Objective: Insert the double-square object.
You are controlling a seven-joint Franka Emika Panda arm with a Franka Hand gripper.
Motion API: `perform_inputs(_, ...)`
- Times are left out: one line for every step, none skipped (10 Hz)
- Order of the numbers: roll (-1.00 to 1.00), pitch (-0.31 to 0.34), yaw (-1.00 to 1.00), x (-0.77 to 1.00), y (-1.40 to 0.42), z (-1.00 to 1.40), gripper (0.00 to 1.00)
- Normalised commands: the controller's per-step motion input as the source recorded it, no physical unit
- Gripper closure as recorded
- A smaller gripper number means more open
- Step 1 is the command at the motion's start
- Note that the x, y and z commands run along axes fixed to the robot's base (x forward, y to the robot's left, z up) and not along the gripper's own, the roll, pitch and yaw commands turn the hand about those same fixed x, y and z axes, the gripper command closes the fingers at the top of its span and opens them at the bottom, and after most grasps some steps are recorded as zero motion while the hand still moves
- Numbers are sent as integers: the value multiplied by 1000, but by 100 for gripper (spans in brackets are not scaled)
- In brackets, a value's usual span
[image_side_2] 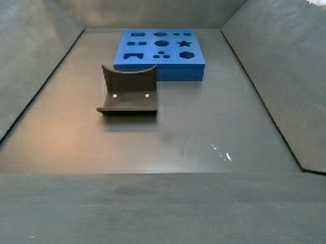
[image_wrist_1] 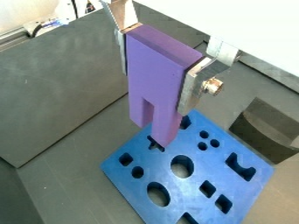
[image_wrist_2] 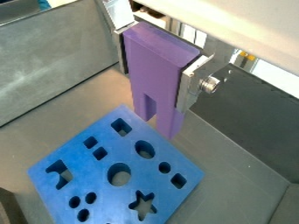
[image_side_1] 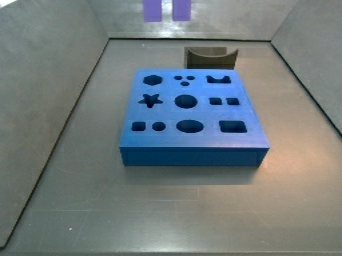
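Lavender plastic fills the middle of both wrist views: the block (image_wrist_1: 158,79) hangs upright in the gripper (image_wrist_1: 163,66), its two square prongs pointing down, split by a slot. The silver fingers (image_wrist_1: 193,83) are clamped on the block's flat sides; one plate with a round screw head shows plainly in both wrist views, while the opposite finger is mostly hidden behind the block. The prongs are above the blue board (image_wrist_1: 187,171) and their tips look clear of it, though the wrist views do not settle how high they are.

In a side view, the grey wall (image_side_1: 60,110) slopes up on the left, then comes the board (image_side_1: 194,150), lying flat on the grey floor with a star, circles, squares and other cut-outs in its top face. Only the block's prong ends (image_side_1: 168,10) show at the upper edge of that view, well above the board's far side. Behind the board, to the right, stands the dark fixture (image_side_1: 207,55) with its curved notch, near the board's far edge but apart from it.

In a side view from the opposite end, the fixture (image_side_2: 128,91) stands closer to the camera, on its base plate, and the board (image_side_2: 166,52) lies beyond it. The block and gripper are out of that frame.
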Motion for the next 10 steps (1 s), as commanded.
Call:
perform_inputs(57,0,0,1000,171,-477,100)
perform_inputs(56,0,0,1000,174,-469,100)
perform_inputs(63,0,0,1000,197,-429,100)
perform_inputs(117,0,0,1000,160,-317,100)
perform_inputs(156,0,0,1000,149,-246,100)
perform_inputs(160,0,0,1000,146,-231,100)
perform_inputs(164,0,0,1000,146,-217,100)
perform_inputs(179,0,0,1000,137,-171,100)
perform_inputs(156,0,0,1000,97,-223,100)
perform_inputs(63,-16,0,1000,0,-377,100)
